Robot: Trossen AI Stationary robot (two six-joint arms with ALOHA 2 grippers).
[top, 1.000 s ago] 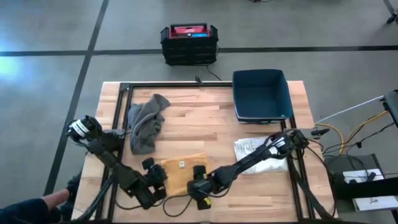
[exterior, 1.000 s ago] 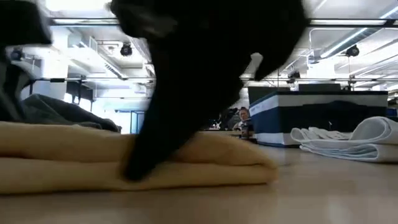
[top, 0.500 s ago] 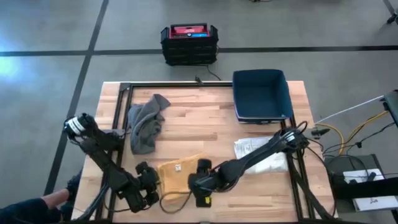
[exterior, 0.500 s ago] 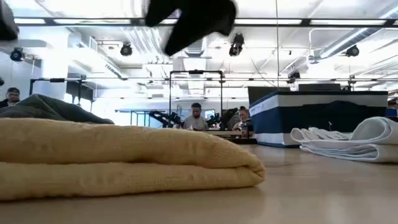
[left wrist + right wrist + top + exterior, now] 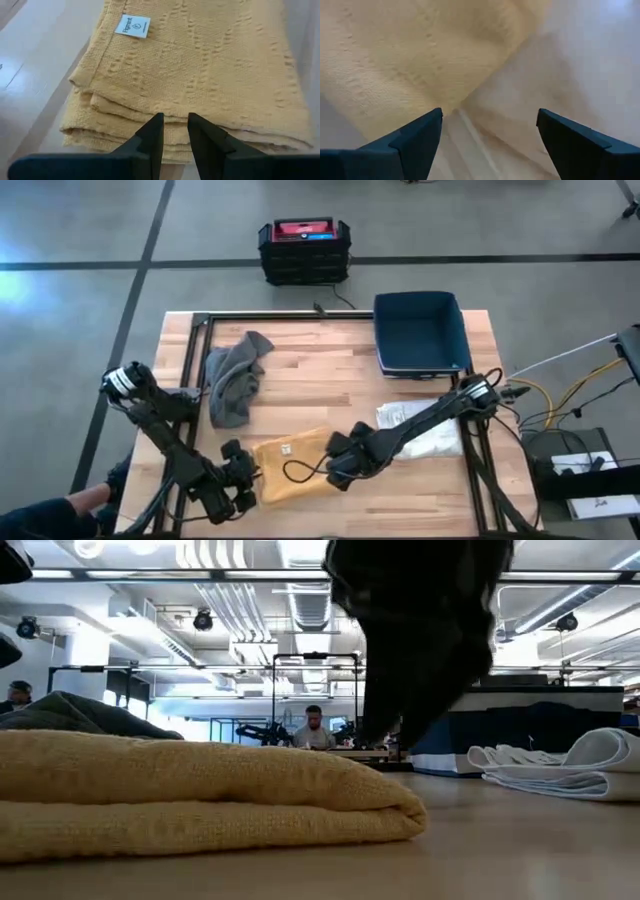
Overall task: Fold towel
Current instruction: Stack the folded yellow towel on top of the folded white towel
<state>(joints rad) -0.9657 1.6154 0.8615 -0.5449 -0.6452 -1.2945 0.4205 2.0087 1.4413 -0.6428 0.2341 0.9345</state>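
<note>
A mustard-yellow waffle-weave towel (image 5: 288,463), folded into a thick stack, lies at about 6 o'clock on the pale wooden butcher-block table (image 5: 330,375), its small white label (image 5: 132,26) facing up. The left gripper (image 5: 243,483) sits at the towel's 8 o'clock corner, its dark fingers (image 5: 152,135) drawn nearly together with only a narrow gap, grasping nothing. The right gripper (image 5: 338,465) hangs just over the towel's 3 o'clock edge, spread wide and empty. A crumpled grey cloth (image 5: 236,378) lies at 10 o'clock, a dark blue plastic bin (image 5: 421,333) at 1 o'clock, and a stack of folded white towels (image 5: 420,430) at 4 o'clock.
</note>
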